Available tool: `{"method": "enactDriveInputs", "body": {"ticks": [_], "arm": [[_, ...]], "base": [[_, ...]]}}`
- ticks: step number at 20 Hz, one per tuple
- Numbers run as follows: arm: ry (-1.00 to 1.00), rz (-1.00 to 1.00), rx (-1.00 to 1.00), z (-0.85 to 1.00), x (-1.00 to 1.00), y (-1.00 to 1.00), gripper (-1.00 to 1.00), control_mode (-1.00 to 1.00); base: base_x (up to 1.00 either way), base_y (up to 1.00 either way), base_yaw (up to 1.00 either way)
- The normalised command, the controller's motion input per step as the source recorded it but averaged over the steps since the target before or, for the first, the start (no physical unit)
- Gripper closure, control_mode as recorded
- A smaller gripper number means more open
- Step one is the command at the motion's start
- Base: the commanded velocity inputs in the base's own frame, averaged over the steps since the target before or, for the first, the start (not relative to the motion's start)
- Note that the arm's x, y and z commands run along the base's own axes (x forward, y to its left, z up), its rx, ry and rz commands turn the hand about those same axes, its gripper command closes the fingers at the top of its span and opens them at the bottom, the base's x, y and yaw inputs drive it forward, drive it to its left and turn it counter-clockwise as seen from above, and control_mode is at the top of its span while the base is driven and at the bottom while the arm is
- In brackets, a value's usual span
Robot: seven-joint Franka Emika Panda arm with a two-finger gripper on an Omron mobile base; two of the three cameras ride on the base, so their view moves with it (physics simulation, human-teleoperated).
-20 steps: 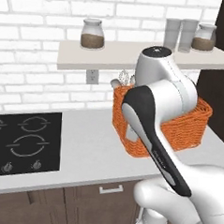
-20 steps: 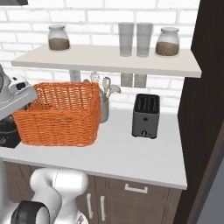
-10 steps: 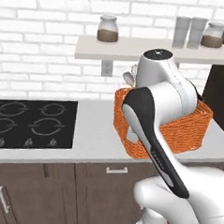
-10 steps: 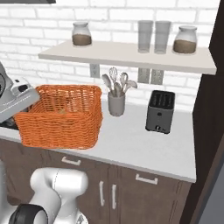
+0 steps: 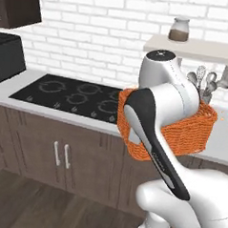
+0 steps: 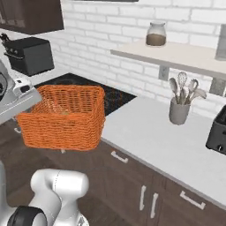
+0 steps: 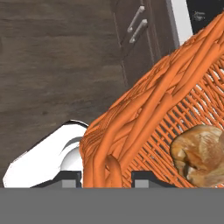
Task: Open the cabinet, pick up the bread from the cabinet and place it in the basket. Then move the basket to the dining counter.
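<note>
carried off the worktop, one basket (image 6: 66,117) holding one bread (image 7: 199,153) hangs from the clamped pincer (image 7: 107,175).

The orange woven rectangular basket (image 6: 64,115) hangs out past the grey-white worktop (image 6: 167,145) front edge, above the floor; the small golden-brown bun (image 7: 200,153) lies inside it.

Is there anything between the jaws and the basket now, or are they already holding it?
Nothing visible stands between them. In the hand view the gripper is shut on the basket at its woven rim, one jaw on each side of the wall. The bread already lies inside. The dining counter is not identifiable here.
</note>
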Motion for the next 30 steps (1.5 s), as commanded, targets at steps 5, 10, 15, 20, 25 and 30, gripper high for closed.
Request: {"method": "enactDriveInputs", "body": {"ticks": [5,10,15,20,25,30], "arm": [[0.0,0.0,0.0,0.0,0.0,0.0,1.0,1.0],[0.0,0.0,0.0,0.0,0.0,0.0,1.0,1.0],[0.0,0.0,0.0,0.0,0.0,0.0,1.0,1.0],[0.0,0.0,0.0,0.0,0.0,0.0,1.0,1.0],[0.0,0.0,0.0,0.0,0.0,0.0,1.0,1.0],[0.0,0.0,0.0,0.0,0.0,0.0,1.0,1.0]], "base": [[-0.19,0.46,0.74],[-0.17,0.5,0.73],[-0.12,0.5,0.73],[-0.04,0.44,0.7],[-0.2,0.25,0.66],[-0.26,0.03,0.63]]}}
